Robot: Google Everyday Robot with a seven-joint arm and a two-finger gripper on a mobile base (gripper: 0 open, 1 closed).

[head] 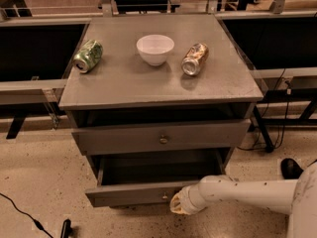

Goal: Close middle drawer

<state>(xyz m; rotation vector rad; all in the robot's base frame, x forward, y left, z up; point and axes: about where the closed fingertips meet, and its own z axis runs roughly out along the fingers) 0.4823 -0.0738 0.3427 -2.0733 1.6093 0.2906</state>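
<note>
The grey cabinet (158, 90) has its middle drawer (130, 194) pulled well out, and the dark inside of its box shows. A small brass knob (165, 196) sits on the drawer's low front. My gripper (179, 203) is at the end of the white arm that comes in from the lower right. It sits right at the drawer front, just right of the knob and slightly below it. The taller top drawer (161, 137) above stands out a little.
On the cabinet top lie a green can (88, 56) on its side, a white bowl (155, 49) and a brown can (194, 59) on its side. Dark shelving stands to both sides. A black cable (22, 213) runs over the speckled floor at the lower left.
</note>
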